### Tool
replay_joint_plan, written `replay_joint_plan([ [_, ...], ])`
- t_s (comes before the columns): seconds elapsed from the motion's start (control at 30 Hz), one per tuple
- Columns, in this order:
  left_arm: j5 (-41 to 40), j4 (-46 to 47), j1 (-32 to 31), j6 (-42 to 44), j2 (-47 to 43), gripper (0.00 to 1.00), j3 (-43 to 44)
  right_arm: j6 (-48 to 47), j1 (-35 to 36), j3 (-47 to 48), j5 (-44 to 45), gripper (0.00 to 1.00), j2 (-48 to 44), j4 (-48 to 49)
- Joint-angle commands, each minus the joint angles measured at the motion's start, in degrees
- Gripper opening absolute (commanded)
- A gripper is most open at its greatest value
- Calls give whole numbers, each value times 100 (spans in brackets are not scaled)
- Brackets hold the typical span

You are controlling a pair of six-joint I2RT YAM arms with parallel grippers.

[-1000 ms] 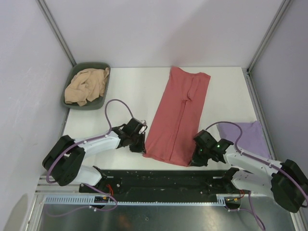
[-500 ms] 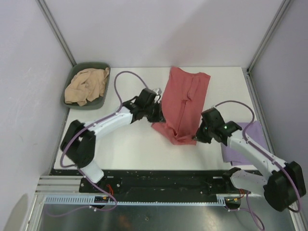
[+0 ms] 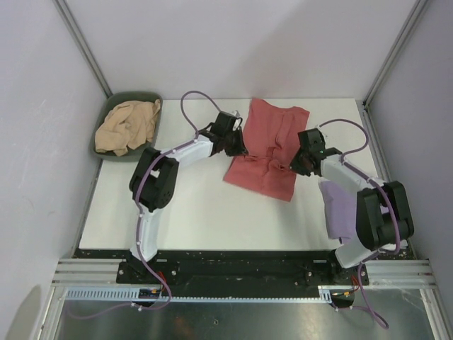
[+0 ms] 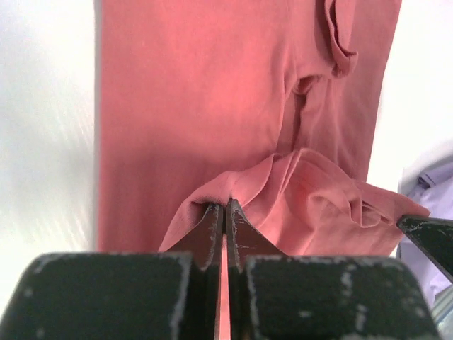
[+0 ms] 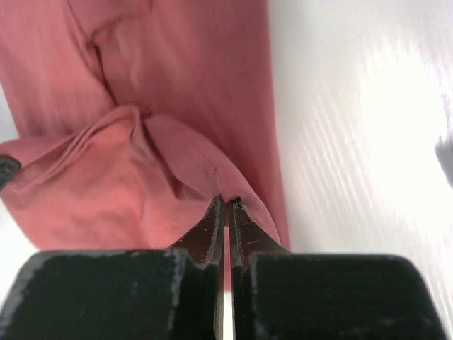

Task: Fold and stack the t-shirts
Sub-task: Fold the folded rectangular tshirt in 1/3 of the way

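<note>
The salmon-red t-shirt [image 3: 265,152] lies at the back middle of the table, its near end folded up over its far half. My left gripper [image 3: 239,150] is shut on the folded hem's left corner [image 4: 212,195]. My right gripper [image 3: 296,165] is shut on the hem's right corner [image 5: 212,177]. The pale lavender t-shirt [image 3: 341,207] lies at the right edge, partly under my right arm. The tan-beige t-shirt [image 3: 127,126] is bunched in the dark green bin [image 3: 146,98] at the back left.
The white table [image 3: 198,212] stretches in front of the red shirt. Grey walls and metal posts close the back and sides. A black rail runs along the near edge.
Both grippers have carried the red shirt's near hem away from the front edge toward the back, folding the shirt over itself. Both arms are now stretched far out.
</note>
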Motion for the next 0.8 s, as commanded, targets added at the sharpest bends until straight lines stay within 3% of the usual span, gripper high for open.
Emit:
replay_joint_plan([
  [0.0,-128,467,34,18,255,0,522,-192,-290,444,206,0,465,597],
  [0.23,-151,570,122,-42,322,0,670,-257,-460,745,85,0,880,687],
  [0.5,-207,640,261,-25,46,0,610,-343,-567,758,151,0,549,633],
  [0.77,46,655,409,-75,466,0,1082,-381,-729,926,27,0,903,769],
])
